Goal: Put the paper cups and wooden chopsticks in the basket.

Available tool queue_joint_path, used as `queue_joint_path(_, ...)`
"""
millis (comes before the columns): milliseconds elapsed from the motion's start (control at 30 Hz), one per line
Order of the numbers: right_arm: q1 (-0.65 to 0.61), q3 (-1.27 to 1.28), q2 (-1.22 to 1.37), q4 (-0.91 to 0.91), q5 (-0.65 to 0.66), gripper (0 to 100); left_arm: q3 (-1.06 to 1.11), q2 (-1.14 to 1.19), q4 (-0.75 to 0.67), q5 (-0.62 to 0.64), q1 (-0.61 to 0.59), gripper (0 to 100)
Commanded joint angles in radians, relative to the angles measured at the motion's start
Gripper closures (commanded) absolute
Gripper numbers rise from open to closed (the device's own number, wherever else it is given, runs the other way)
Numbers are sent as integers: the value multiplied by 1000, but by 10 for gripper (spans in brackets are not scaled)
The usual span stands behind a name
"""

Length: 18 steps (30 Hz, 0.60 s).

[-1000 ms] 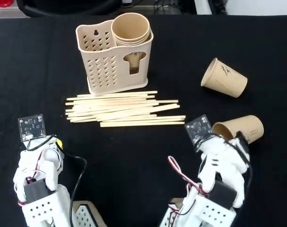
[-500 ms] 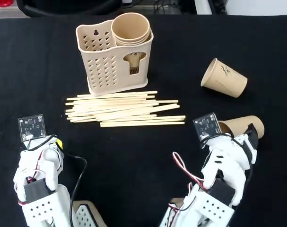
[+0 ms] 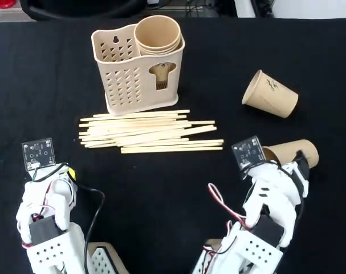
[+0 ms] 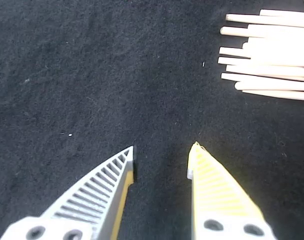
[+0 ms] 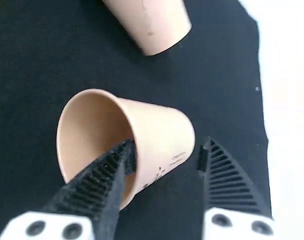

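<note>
Right end effector is sitting open around a tipped paper cup; left end effector is hanging open over bare worktop, gripping nothing.
Right fingers are straddling the cup, which is lying on its side at the worktop's right side. One tip is sitting at the mouth rim, the other is standing just off the wall near the base, so it isn't clamping. Second loose cup is lying on its side farther back, apart from the first. Wooden chopsticks are lying piled just in front of the basket. Basket is standing upright, holding stacked cups in one compartment.
</note>
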Motion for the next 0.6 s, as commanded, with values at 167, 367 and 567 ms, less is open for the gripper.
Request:
queue_joint_path(167, 31, 7, 168, -193, 37, 836, -7, -3, 6, -6, 5, 815)
queue_joint_path(367, 31, 7, 199, -245, 34, 949, -7, -3, 6, -6, 5, 815)
queue_joint_path(567, 34, -4, 199, -242, 32, 987, -7, -3, 6, -6, 5, 815)
